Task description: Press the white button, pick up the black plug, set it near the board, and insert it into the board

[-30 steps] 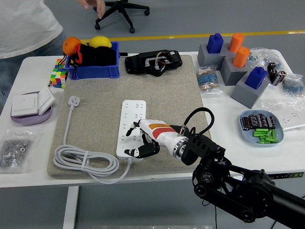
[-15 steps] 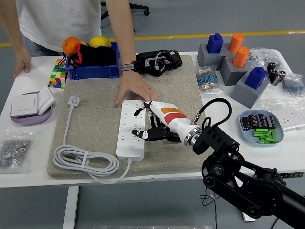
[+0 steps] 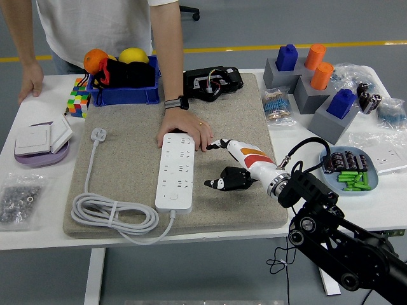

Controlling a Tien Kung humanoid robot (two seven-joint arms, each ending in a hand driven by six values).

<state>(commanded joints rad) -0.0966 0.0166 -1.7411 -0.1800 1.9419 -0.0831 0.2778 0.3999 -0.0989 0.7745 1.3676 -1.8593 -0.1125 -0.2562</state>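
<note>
White-shelled, our right hand [image 3: 230, 166] has pulled back off the power strip [image 3: 176, 170] onto the mat, fingers loosely curled, holding nothing. A person's hand [image 3: 186, 129] now steadies the strip's far end. We judge the button pressed; no black plug is clearly visible yet.

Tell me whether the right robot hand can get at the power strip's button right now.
Probably yes: the right robot hand sits just beside the power strip, and the person's hand covers only its far end.
</note>
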